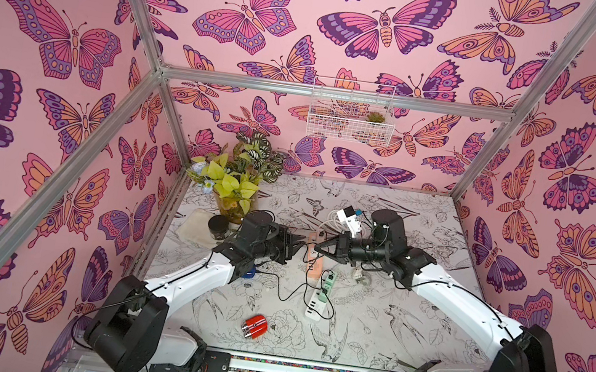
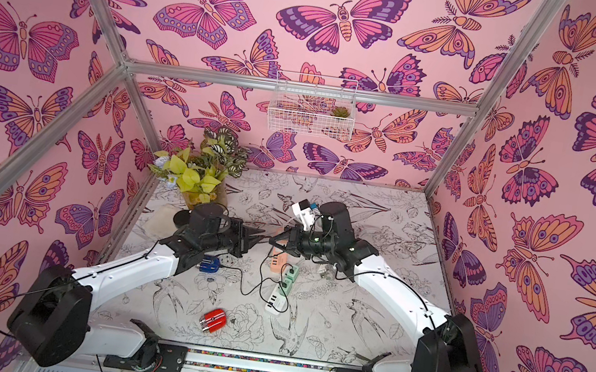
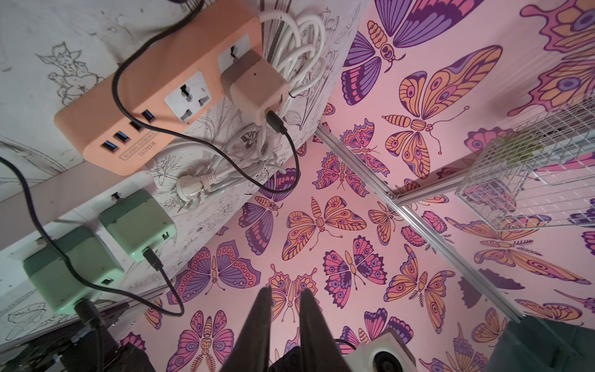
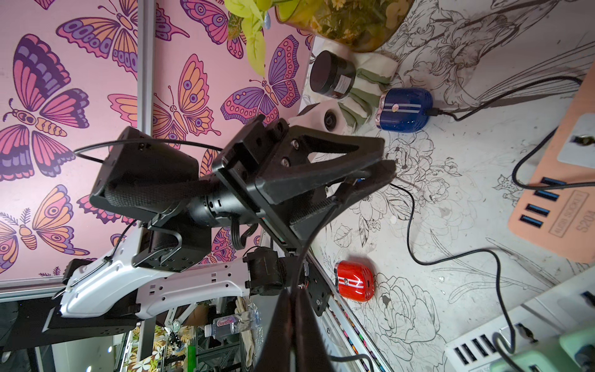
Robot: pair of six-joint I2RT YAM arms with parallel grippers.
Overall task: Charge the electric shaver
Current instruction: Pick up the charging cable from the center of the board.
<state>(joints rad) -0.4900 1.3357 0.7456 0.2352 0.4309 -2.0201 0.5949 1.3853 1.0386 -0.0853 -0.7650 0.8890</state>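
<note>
The red shaver (image 1: 255, 326) lies on its side on the bench (image 1: 406, 331), near the front edge and well apart from both arms, with nothing plugged into it. The blue shaver (image 4: 404, 109) has a lead in it, so the red one is likely the one to charge. Above the orange power strip (image 3: 154, 93) the pincers meet tip to tip. The right pincer (image 4: 291, 294) is clamped on a thin charging cable (image 4: 351, 182), probably offering its plug end to the left pincer (image 4: 388, 156). The left jaws stand narrowly apart, and I cannot tell whether they pinch the plug.
</note>
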